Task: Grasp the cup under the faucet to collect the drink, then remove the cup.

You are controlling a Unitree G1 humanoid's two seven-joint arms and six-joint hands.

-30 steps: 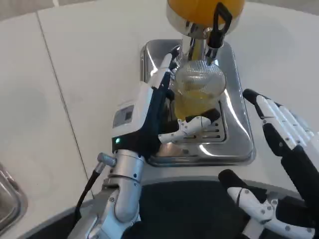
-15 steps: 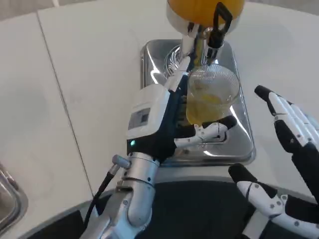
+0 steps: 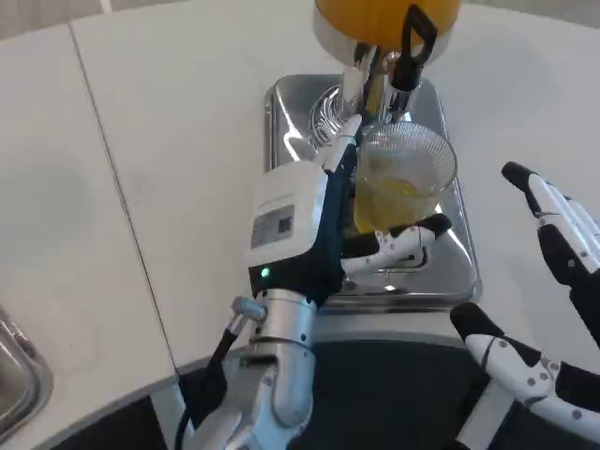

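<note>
left hand [image 3: 328, 220] fingers wrap cup [image 3: 401, 183] | right hand [image 3: 553, 309] fingers spread, partly cropped | faucet [image 3: 405, 56] top cropped

This looks like a drinks station, perhaps in a canteen or a test lab: a juice dispenser [image 3: 386, 21] with a black tap [image 3: 412, 47] stands over a steel drip tray [image 3: 450, 272] on a plain white surface [image 3: 169, 141].
</note>
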